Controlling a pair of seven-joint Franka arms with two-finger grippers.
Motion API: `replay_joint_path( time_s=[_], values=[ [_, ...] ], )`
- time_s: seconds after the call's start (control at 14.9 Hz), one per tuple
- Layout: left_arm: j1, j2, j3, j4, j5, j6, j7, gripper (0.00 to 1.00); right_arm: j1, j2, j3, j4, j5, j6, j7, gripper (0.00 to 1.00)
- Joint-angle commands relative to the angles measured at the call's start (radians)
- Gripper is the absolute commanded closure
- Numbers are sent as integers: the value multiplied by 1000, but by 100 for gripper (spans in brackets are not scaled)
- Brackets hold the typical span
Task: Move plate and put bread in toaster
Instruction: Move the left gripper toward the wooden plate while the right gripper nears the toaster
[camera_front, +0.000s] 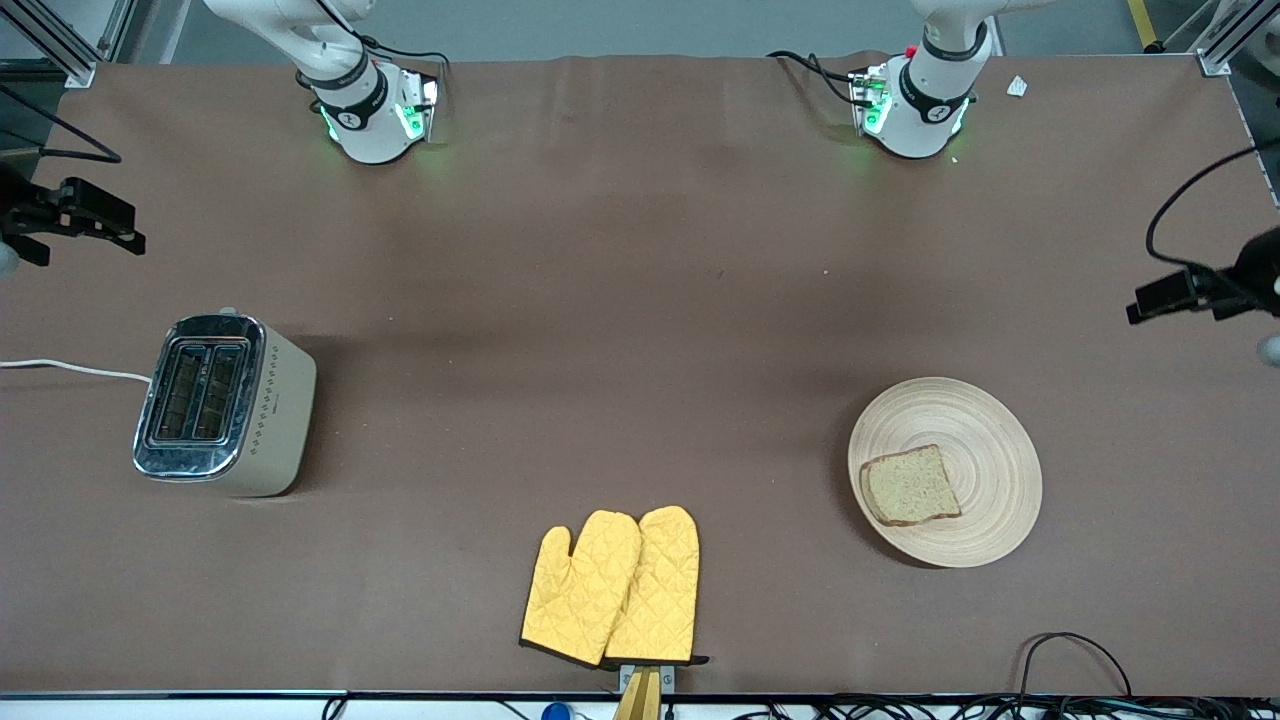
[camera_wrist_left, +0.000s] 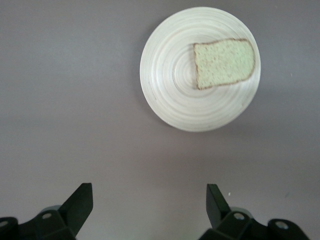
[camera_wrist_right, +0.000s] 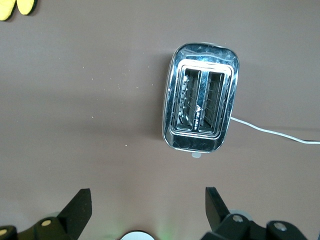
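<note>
- At the table's edge nearest the front camera lies a pair of yellow quilted oven mitts (camera_front: 612, 588), side by side and overlapping, cuffs toward that camera; the right wrist view catches only a yellow corner of them (camera_wrist_right: 17, 7).
- A little farther from the camera, toward the left arm's end of the table (camera_front: 640, 300), sits the plate (camera_front: 985, 430), flat on the brown cover.
- On the plate lies the bread (camera_front: 910, 486), off-centre, on the part of the plate nearer the toaster. The left wrist view shows the plate (camera_wrist_left: 170, 75) whole from above, its ring grooves plain, with the bread (camera_wrist_left: 225, 63) reaching close to the rim.
- Toward the right arm's end, well apart from the plate, stands the toaster (camera_front: 228, 405), upright, its white cord (camera_front: 70, 368) running off the table's end.
- Only the right wrist view looks straight down into the toaster (camera_wrist_right: 201, 104): both slots hold nothing but their wire guides. The cord (camera_wrist_right: 272, 133) trails away from one long side.
- The left pincer (camera_wrist_left: 150, 207) hangs over bare table near the plate, its fingers (camera_wrist_left: 80, 202) wide apart and gripping nothing; the front view shows it (camera_front: 1150, 300) at its edge only.
- The right pincer (camera_wrist_right: 148, 210) hangs over bare table beside the toaster, fingers (camera_wrist_right: 79, 206) likewise spread and holding nothing; the front view shows it (camera_front: 115, 228) in part.
- Farthest off, the two arm bases (camera_front: 375, 110) stand along the table's edge.
</note>
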Motion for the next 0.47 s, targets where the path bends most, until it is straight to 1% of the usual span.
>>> replay_joint_path(
  time_s=[0.0,0.13,0.4],
  values=[
    [42,82,0,40,-49,24,9,0,-2,-22,0,-53,-3,4,13,0],
    [91,131,0,35,-86,83,9,0,1,-22,0,-73,-3,6,12,0],
    [171,247,0,29,-247,157,12,0,-1,-26,0,-69,-3,-3,4,0]
  ],
)
